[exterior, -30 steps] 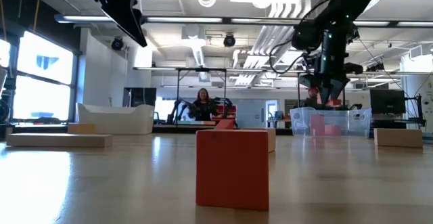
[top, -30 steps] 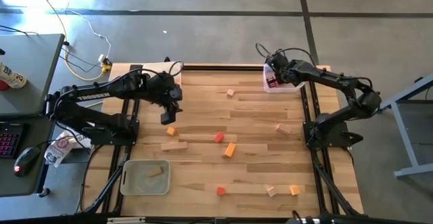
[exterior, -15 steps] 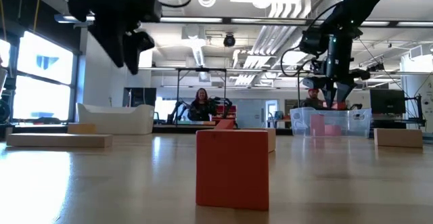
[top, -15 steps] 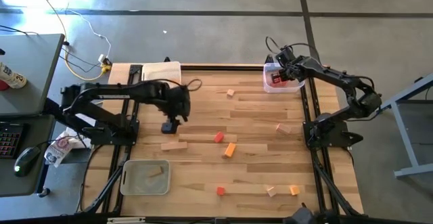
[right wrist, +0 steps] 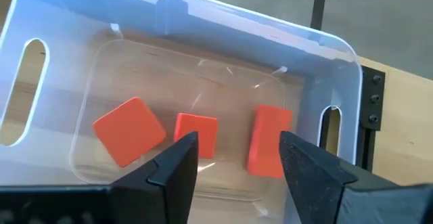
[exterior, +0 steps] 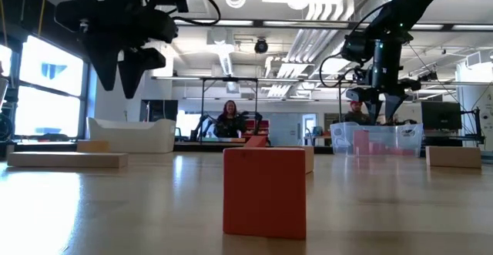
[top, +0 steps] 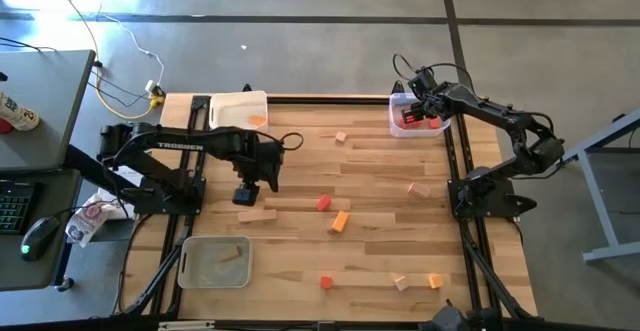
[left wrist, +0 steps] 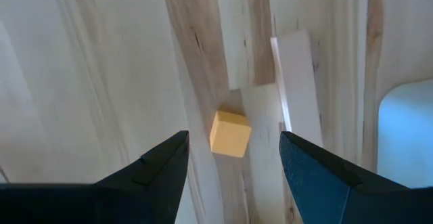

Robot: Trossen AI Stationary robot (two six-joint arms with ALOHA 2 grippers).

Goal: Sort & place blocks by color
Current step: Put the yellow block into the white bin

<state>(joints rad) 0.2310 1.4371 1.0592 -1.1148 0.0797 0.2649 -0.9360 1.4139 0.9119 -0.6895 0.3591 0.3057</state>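
Your clear tray (right wrist: 203, 34) at the table's far right corner holds three red blocks (right wrist: 128, 130), seen plainly from the right wrist; the high view gives only a red patch inside it. The right gripper (top: 424, 108) hangs over that tray with its jaws spread wide and nothing between them. The far-left tray (top: 225, 108) carries one orange piece (top: 257, 121), and the near-left tray (top: 195, 271) holds a tan block (top: 231, 256).

Your left gripper (left wrist: 230, 158) hovers above the table, jaws wide apart and empty, straddling an orange cube (left wrist: 229, 133) that sits just beside a long tan bar (left wrist: 298, 82) (from above, the gripper hides this cube entirely).

The other loose blocks lie well apart on the wood: a red cube (top: 323, 203) beside an orange bar (top: 339, 221) mid-table, and a red cube (top: 326, 282) near the front edge, which fills the low view's foreground. That view also shows a person (exterior: 229, 120) seated far behind the table.
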